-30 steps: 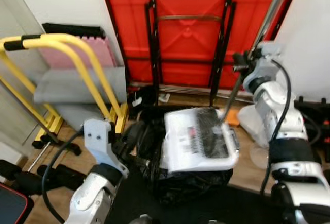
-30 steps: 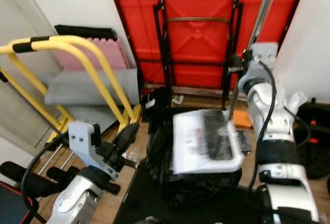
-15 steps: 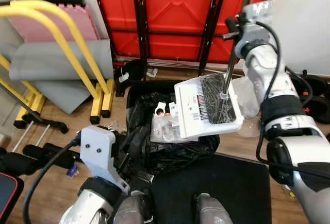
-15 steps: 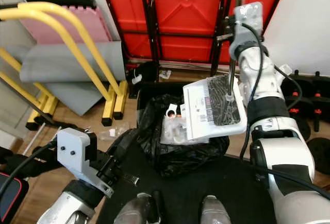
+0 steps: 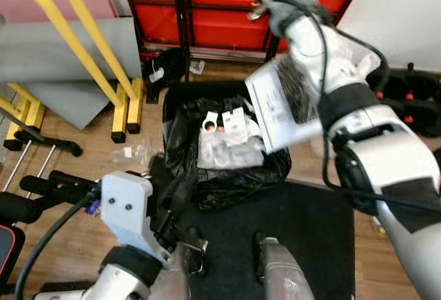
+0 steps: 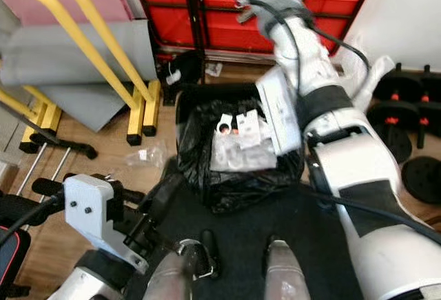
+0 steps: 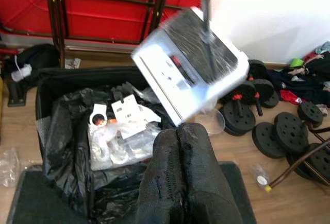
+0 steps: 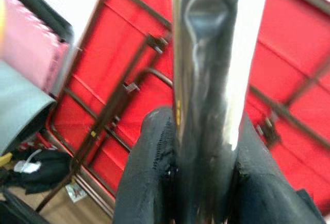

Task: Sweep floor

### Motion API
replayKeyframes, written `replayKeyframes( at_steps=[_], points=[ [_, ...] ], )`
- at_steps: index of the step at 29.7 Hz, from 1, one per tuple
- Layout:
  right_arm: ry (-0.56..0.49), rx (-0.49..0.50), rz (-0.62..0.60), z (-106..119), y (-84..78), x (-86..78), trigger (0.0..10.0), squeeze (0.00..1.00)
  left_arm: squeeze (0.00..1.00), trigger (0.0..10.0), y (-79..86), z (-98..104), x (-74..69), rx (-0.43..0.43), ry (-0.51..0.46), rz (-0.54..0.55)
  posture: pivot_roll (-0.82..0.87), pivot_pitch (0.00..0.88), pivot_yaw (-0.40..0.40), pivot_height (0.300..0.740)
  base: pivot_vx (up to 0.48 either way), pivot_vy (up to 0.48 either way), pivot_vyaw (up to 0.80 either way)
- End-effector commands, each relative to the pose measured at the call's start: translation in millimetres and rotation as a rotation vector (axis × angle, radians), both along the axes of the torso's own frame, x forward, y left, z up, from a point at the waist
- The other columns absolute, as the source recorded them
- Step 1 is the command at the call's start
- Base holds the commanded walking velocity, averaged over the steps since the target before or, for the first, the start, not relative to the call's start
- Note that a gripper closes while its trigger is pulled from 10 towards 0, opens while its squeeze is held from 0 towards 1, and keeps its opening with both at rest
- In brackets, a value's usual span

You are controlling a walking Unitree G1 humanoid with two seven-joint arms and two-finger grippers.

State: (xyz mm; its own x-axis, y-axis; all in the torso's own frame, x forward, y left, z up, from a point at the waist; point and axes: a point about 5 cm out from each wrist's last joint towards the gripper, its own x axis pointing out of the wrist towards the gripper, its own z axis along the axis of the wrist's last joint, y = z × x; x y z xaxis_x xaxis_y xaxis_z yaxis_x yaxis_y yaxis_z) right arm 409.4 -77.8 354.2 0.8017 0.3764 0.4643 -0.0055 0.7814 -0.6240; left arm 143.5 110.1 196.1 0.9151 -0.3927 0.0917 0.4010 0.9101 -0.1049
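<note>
My right gripper (image 8: 203, 147) is shut on a silver pole (image 8: 206, 54), with a black finger (image 8: 147, 177) on each side of it. The pole carries a white dustpan (image 5: 284, 105) with a black brush (image 7: 198, 44) lying in it. The pan is tipped steeply above a bin lined with a black bag (image 5: 207, 183). White packaging and scraps (image 5: 222, 138) lie inside the bag. My left gripper (image 7: 178, 134) is shut on nothing. It stays low at the near side of the bin, pointing at it.
A red folded table (image 5: 220, 10) leans on the back wall behind the bin. A yellow frame (image 5: 83, 31) and grey mat (image 5: 48, 52) stand left. Weight plates (image 7: 289, 131) lie right. My feet (image 5: 275, 272) stand on a black mat (image 5: 310, 231).
The view has tilted downward. My right arm has swung left and turned the pole, so the dustpan went from lying flat over the bin to standing steeply on its side.
</note>
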Motion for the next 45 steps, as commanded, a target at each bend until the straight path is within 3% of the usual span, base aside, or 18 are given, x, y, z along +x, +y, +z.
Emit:
replayKeyframes(
  at_steps=[1,4,9,19,22,24,25,26,27,29,32,34,37,38,39,40,43,45],
  points=[
    [-0.137,-0.078,0.068,22.1,20.4,-11.6,10.0,0.0,0.0,10.0,0.9,-2.0,-2.8,0.01,0.027,0.029,-0.02,0.389,-0.035,0.74,0.0,0.0,0.0],
    [-0.158,-0.119,0.074,21.4,27.8,-13.3,10.0,0.0,0.0,10.0,1.2,-2.1,-2.6,0.011,0.028,0.032,-0.02,0.387,-0.036,0.74,0.0,0.0,0.0],
    [-0.213,-0.173,0.012,23.1,25.1,-12.4,10.0,0.0,0.0,10.0,1.2,-2.0,-1.7,0.011,0.033,0.04,-0.03,0.382,-0.035,0.74,0.0,0.0,0.0],
    [-0.177,-0.091,-0.008,23.7,12.8,-8.0,10.0,0.0,0.0,10.0,0.3,-1.8,0.0,0.014,0.037,0.04,-0.03,0.369,-0.029,0.74,0.0,0.0,0.0],
    [-0.104,0.025,0.002,20.0,-0.7,-3.7,10.0,0.0,0.0,10.0,0.1,-2.7,2.6,0.021,0.037,0.042,-0.03,0.351,-0.028,0.74,0.0,0.0,0.0],
    [0.065,0.268,0.053,4.5,-22.0,3.6,10.0,0.0,0.0,10.0,3.5,-6.2,9.7,0.017,0.049,0.073,-0.04,0.316,-0.028,0.74,0.0,0.0,0.0],
    [0.065,0.268,0.053,4.5,-22.0,3.6,10.0,0.0,0.0,10.0,3.5,-6.2,9.7,0.017,0.049,0.073,-0.04,0.316,-0.028,0.74,0.0,0.0,0.0],
    [0.152,0.396,0.094,-6.9,-32.3,6.4,10.0,0.0,0.0,10.0,7.6,-8.4,14.4,0.012,0.057,0.105,-0.05,0.301,-0.026,0.74,0.0,0.0,0.0],
    [0.152,0.396,0.094,-6.9,-32.3,6.4,10.0,0.0,0.0,10.0,7.6,-8.4,14.4,0.012,0.057,0.105,-0.05,0.301,-0.026,0.74,0.0,0.0,0.0],
    [0.24,0.516,0.143,-27.3,-46.2,5.9,10.0,0.0,0.0,10.0,15.4,-12.5,23.6,0.01,0.064,0.154,-0.06,0.26,-0.018,0.74,0.0,0.0,0.0],
    [0.259,0.526,0.153,-37.8,-52.7,2.4,10.0,0.0,0.0,10.0,19.6,-14.3,28.6,0.015,0.062,0.173,-0.06,0.26,-0.018,0.74,0.0,0.0,0.0],
    [0.268,0.482,0.109,-67.4,-61.9,-9.6,10.0,0.0,0.0,10.0,26.6,-20.2,37.4,0.011,0.081,0.201,-0.09,0.203,-0.009,0.74,0.0,0.0,0.0],
    [0.268,0.482,0.109,-67.4,-61.9,-9.6,10.0,0.0,0.0,10.0,26.6,-20.2,37.4,0.011,0.081,0.201,-0.09,0.203,-0.009,0.74,0.0,0.0,0.0],
    [0.284,0.458,0.077,-97.6,-65.8,-29.0,10.0,0.0,0.0,10.0,34.2,-25.5,44.3,0.009,0.098,0.233,-0.11,0.177,-0.004,0.74,0.0,0.0,0.0],
    [0.284,0.458,0.077,-97.6,-65.8,-29.0,10.0,0.0,0.0,10.0,34.2,-25.5,44.3,0.009,0.098,0.233,-0.11,0.177,-0.004,0.74,0.0,0.0,0.0],
    [0.301,0.448,0.074,-115.1,-62.5,-46.4,10.0,0.0,0.0,10.0,38.0,-28.4,47.4,0.008,0.104,0.249,-0.11,0.151,-0.004,0.74,0.0,0.0,0.0],
    [0.323,0.45,0.084,-124.3,-60.1,-59.4,10.0,0.0,0.0,10.0,40.3,-30.3,49.6,0.006,0.107,0.258,-0.11,0.151,-0.004,0.74,0.0,0.0,0.0],
    [0.348,0.435,0.109,-137.5,-56.4,-90.5,10.0,0.0,0.0,10.0,44.9,-35.2,53.9,0.008,0.111,0.274,-0.13,0.105,0.001,0.74,0.0,0.0,0.0]
  ],
)
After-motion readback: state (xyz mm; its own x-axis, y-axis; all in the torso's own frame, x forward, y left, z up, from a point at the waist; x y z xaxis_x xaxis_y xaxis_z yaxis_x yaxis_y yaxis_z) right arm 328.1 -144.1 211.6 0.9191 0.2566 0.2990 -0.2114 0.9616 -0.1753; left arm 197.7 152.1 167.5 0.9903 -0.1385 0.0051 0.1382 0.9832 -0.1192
